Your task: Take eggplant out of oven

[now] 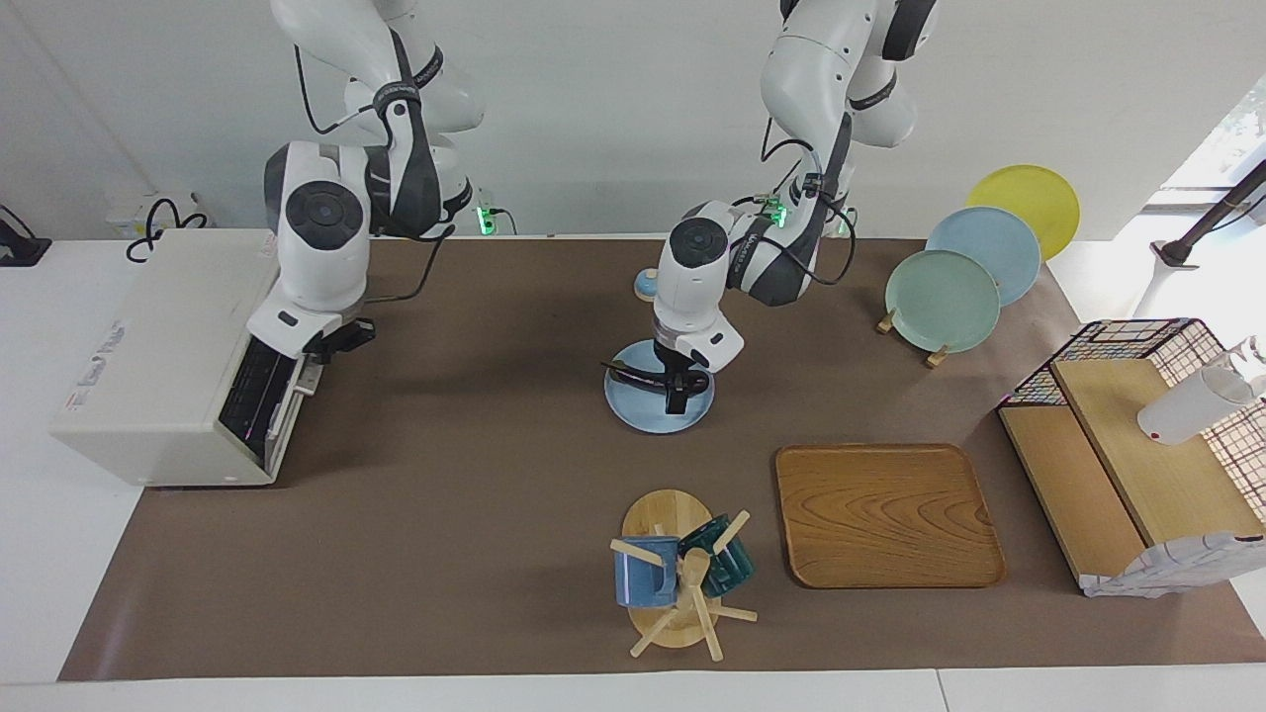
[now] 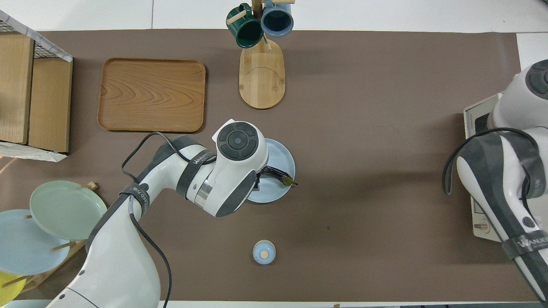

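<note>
Closest to the camera stands the mug tree (image 1: 673, 578) with two mugs. Biggest on the table is the oven (image 1: 163, 361), at the right arm's end, its door hanging partly open. The right gripper (image 1: 315, 348) hovers just at the top edge of that door; I cannot tell how its jaws stand. Next the wooden tray (image 1: 885, 514), beside the mug tree. In the middle lies the blue plate (image 1: 633, 407), and the left gripper (image 1: 677, 388) is low over it, jaws wide open above the eggplant (image 1: 629, 373), which lies across the plate with its stem end past the rim.
</note>
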